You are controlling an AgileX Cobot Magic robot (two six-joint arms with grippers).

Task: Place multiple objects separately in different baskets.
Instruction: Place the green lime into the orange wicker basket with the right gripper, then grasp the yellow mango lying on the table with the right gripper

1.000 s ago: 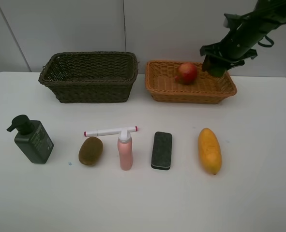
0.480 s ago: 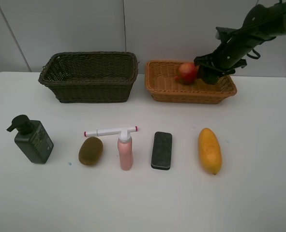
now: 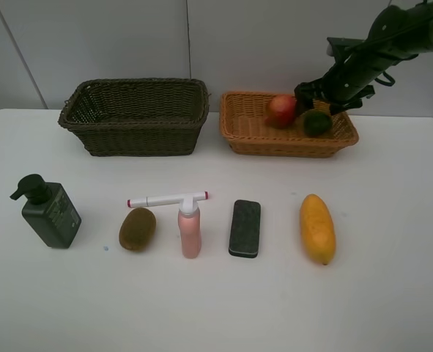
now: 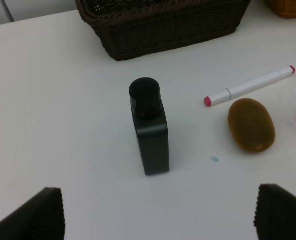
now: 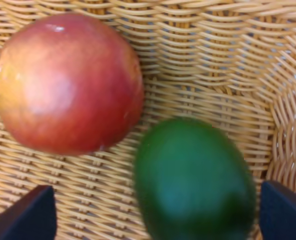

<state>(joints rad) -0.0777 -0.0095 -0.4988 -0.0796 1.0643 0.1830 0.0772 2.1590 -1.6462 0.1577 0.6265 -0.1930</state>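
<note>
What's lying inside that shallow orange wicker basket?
A round red pomegranate and a green lime, side by side. The black robot arm hides the orange wicker basket's far right corner.

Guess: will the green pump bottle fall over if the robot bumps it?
Probably yes if hit up high: the bottle stands upright, taller than its base is wide, so a push near its top may tip it. A low push might just slide it on the smooth table. Its flat sides look stiff, so likely easy to grip.
</note>
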